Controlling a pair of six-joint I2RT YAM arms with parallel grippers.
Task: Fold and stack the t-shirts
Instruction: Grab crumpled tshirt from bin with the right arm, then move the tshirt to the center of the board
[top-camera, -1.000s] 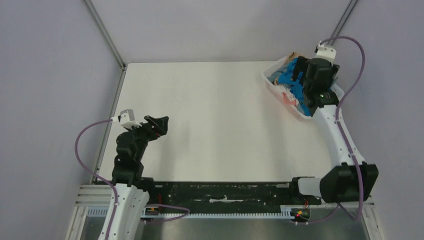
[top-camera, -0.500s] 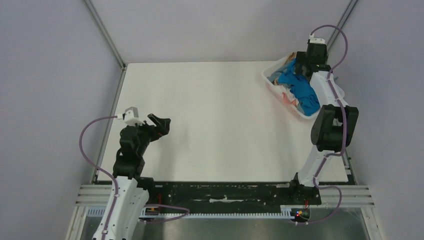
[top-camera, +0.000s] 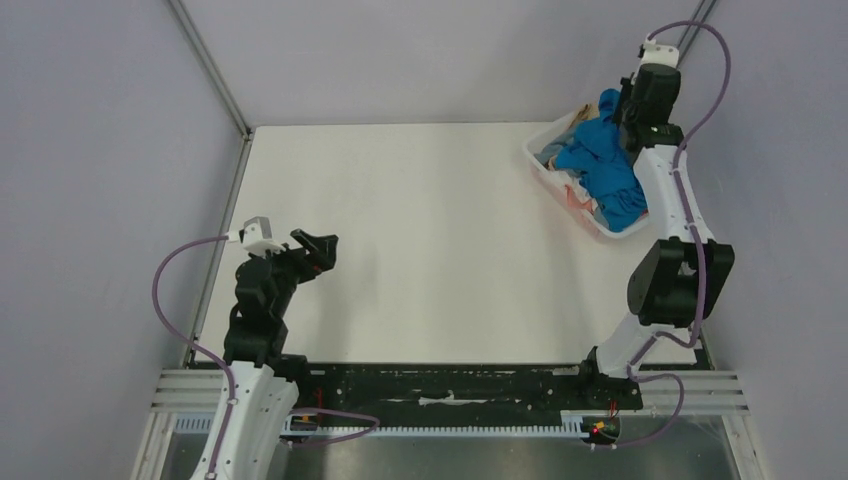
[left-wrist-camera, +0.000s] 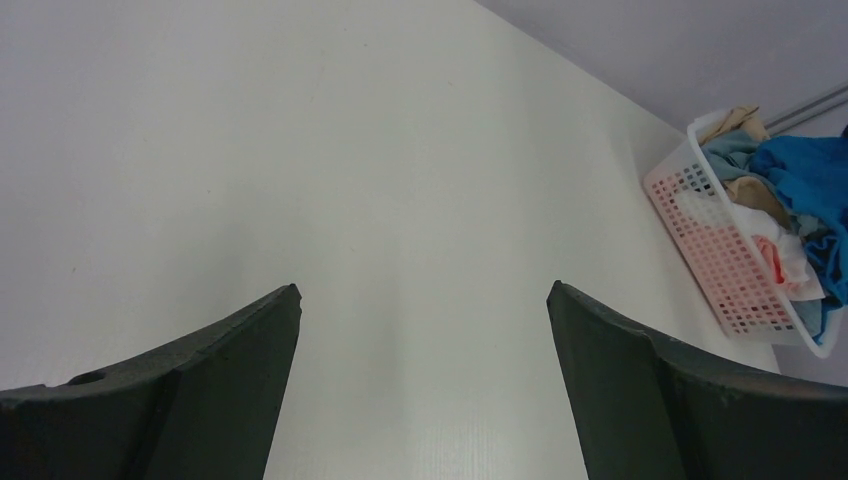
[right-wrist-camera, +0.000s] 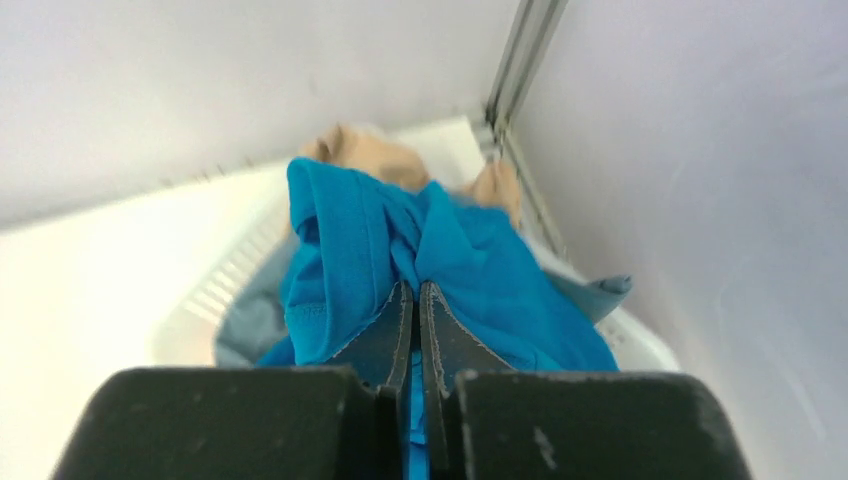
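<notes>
A bright blue t-shirt (top-camera: 606, 158) hangs bunched over the white slotted basket (top-camera: 548, 176) at the table's far right corner. My right gripper (right-wrist-camera: 416, 285) is shut on a fold of this blue t-shirt (right-wrist-camera: 345, 235), which is pulled up out of the pile. Grey-blue (right-wrist-camera: 245, 320) and tan (right-wrist-camera: 365, 152) t-shirts lie under it in the basket. In the left wrist view the basket (left-wrist-camera: 705, 250) shows tan, pink and white cloth. My left gripper (left-wrist-camera: 422, 290) hovers open over bare table at the near left (top-camera: 318, 243), holding nothing.
The white table (top-camera: 430, 240) stretches between the two arms. Grey walls close in the left, back and right, with metal posts (top-camera: 210, 68) at the far corners. A black rail (top-camera: 450, 380) runs along the near edge.
My right gripper has closed on the blue t-shirt and lifted it up and back above the basket. The left arm has barely moved.
</notes>
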